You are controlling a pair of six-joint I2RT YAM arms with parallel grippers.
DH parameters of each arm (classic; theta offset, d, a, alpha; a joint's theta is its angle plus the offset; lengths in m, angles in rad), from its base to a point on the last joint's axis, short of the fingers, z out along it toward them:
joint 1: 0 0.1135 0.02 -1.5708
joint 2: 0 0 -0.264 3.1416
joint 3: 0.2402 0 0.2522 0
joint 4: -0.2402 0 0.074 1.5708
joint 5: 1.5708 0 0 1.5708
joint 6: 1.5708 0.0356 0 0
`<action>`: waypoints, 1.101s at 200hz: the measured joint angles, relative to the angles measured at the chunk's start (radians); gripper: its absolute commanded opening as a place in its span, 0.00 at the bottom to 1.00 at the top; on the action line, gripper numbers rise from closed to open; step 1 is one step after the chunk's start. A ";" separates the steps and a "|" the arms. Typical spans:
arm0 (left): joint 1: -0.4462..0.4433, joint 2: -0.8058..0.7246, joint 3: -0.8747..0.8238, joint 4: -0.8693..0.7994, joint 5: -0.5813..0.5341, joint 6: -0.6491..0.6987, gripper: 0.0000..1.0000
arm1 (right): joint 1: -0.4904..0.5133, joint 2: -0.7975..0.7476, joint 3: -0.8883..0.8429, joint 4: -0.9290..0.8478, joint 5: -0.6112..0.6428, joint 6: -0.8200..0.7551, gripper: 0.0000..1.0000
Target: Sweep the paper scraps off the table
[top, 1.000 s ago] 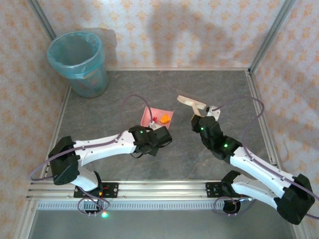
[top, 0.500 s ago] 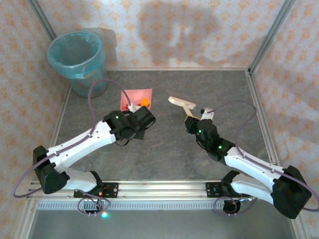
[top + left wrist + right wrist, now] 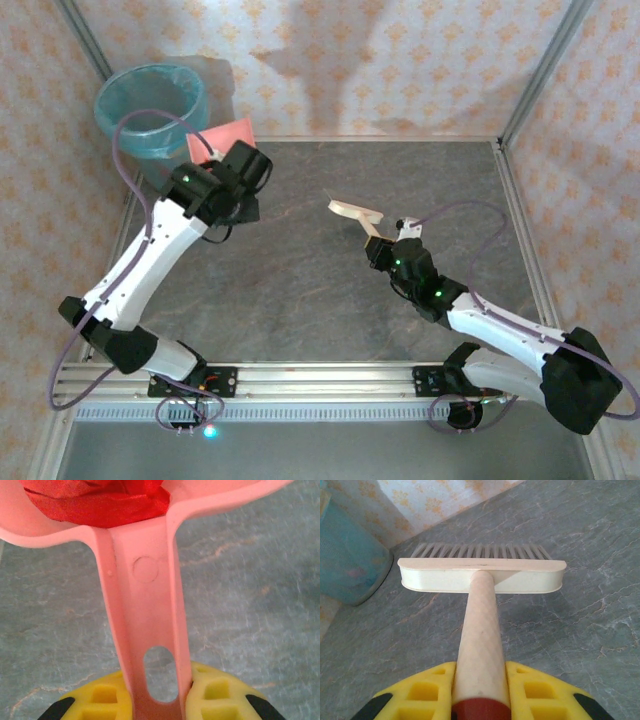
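Nearest us, the right tool point(image 3: 481, 680) is clamped tight on the handle of the brush point(image 3: 481, 575). The bristles are held up off the table point(image 3: 300, 300), mid-surface and idle. From above, that grey marbled top reads as swept, so the gathering looks done, though a small wad behind an arm could escape me.

Further out, the left arm is stretched toward the far-left corner. The left tool point(image 3: 159, 690) is pinched narrow around the handle of the pink dustpan point(image 3: 222, 138). The paper scraps point(image 3: 100, 502) ride in the pan, and red crumple shows at its back wall in the left wrist view.

Farthest back, the dustpan sits right beside the rim of the blue-lined bin point(image 3: 150, 100). Whether its lip is over the opening is hard to judge. What's left, I'd say, is tipping the load in.
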 measured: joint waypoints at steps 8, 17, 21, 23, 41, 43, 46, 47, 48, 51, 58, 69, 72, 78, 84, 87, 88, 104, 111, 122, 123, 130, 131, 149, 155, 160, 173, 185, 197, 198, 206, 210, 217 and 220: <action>0.031 0.012 0.032 -0.006 0.002 0.003 0.00 | 0.000 0.008 0.004 0.000 -0.008 0.000 0.00; 0.063 0.022 0.065 -0.010 0.011 0.003 0.00 | 0.000 0.022 0.013 0.000 -0.018 0.000 0.00; 0.077 0.026 0.080 -0.012 0.018 0.003 0.00 | 0.001 0.029 0.018 -0.002 -0.023 0.000 0.00; 0.084 0.029 0.089 -0.013 0.020 0.003 0.00 | 0.001 0.034 0.020 -0.002 -0.025 0.000 0.00; 0.137 0.057 0.179 -0.028 0.038 0.005 0.00 | 0.006 0.061 0.041 -0.008 -0.041 -0.002 0.00; 0.143 0.062 0.193 -0.030 0.039 0.006 0.00 | 0.006 0.063 0.043 -0.008 -0.042 -0.003 0.00; 0.151 0.070 0.213 -0.035 0.044 0.007 0.00 | 0.008 0.065 0.045 -0.009 -0.043 -0.003 0.00; 0.152 0.072 0.219 -0.036 0.045 0.007 0.00 | 0.008 0.065 0.045 -0.009 -0.043 -0.003 0.00; 0.155 0.076 0.230 -0.039 0.047 0.008 0.00 | 0.009 0.066 0.047 -0.009 -0.044 -0.003 0.00; 0.162 0.086 0.251 -0.042 0.050 0.011 0.00 | 0.011 0.068 0.048 -0.010 -0.045 -0.003 0.00; 0.178 0.109 0.306 -0.053 0.058 0.018 0.00 | 0.013 0.068 0.051 -0.011 -0.047 -0.003 0.00; 0.201 0.154 0.402 -0.073 0.072 0.026 0.00 | 0.016 0.068 0.052 -0.012 -0.049 -0.003 0.00; 0.208 0.170 0.430 -0.080 0.077 0.029 0.00 | 0.017 0.068 0.052 -0.012 -0.049 -0.003 0.00; 0.221 0.200 0.486 -0.093 0.084 0.034 0.00 | 0.017 0.068 0.053 -0.013 -0.049 -0.003 0.00; 0.234 0.229 0.538 -0.106 0.093 0.039 0.00 | 0.017 0.068 0.053 -0.013 -0.049 -0.003 0.00; 0.241 0.244 0.562 -0.111 0.099 0.040 0.00 | 0.017 0.068 0.053 -0.013 -0.049 -0.003 0.00; 0.243 0.247 0.568 -0.113 0.100 0.040 0.00 | 0.017 0.068 0.053 -0.013 -0.049 -0.003 0.00; 0.280 0.311 0.660 -0.132 0.126 0.043 0.00 | 0.017 0.068 0.053 -0.013 -0.049 -0.003 0.00; 0.297 0.326 0.673 -0.133 0.142 0.043 0.00 | 0.017 0.068 0.053 -0.013 -0.049 -0.003 0.00; 0.328 0.343 0.681 -0.132 0.178 0.039 0.00 | 0.017 0.068 0.053 -0.013 -0.049 -0.003 0.00; 0.330 0.344 0.682 -0.132 0.181 0.038 0.00 | 0.017 0.068 0.053 -0.013 -0.049 -0.003 0.00; 0.353 0.351 0.683 -0.132 0.206 0.029 0.00 | 0.017 0.068 0.053 -0.013 -0.049 -0.003 0.00; 0.359 0.352 0.683 -0.131 0.213 0.026 0.00 | 0.017 0.068 0.053 -0.013 -0.049 -0.003 0.00; 0.422 0.364 0.683 -0.113 0.285 0.003 0.00 | 0.017 0.068 0.053 -0.013 -0.049 -0.003 0.00; 0.444 0.367 0.683 -0.101 0.311 -0.007 0.00 | 0.017 0.068 0.053 -0.013 -0.049 -0.003 0.00; 0.457 0.370 0.683 -0.090 0.328 -0.010 0.00 | 0.017 0.069 0.053 -0.013 -0.049 -0.003 0.00; 0.492 0.382 0.696 -0.060 0.379 -0.027 0.00 | 0.017 0.070 0.054 -0.013 -0.049 -0.003 0.00; 0.521 0.405 0.723 -0.029 0.432 -0.045 0.00 | 0.017 0.074 0.056 -0.016 -0.049 -0.003 0.00; 0.549 0.436 0.750 0.009 0.495 -0.066 0.00 | 0.017 0.080 0.061 -0.021 -0.049 -0.003 0.00; 0.552 0.438 0.751 0.012 0.498 -0.068 0.00 | 0.017 0.080 0.061 -0.021 -0.049 -0.003 0.00; 0.571 0.459 0.758 0.042 0.538 -0.087 0.00 | 0.017 0.084 0.064 -0.023 -0.049 -0.003 0.00; 0.580 0.468 0.760 0.055 0.556 -0.093 0.00 | 0.017 0.084 0.066 -0.024 -0.049 -0.003 0.00; 0.595 0.486 0.760 0.078 0.588 -0.111 0.00 | 0.017 0.085 0.066 -0.025 -0.049 -0.003 0.00; 0.602 0.496 0.760 0.087 0.601 -0.121 0.00 | 0.017 0.085 0.067 -0.025 -0.049 -0.003 0.00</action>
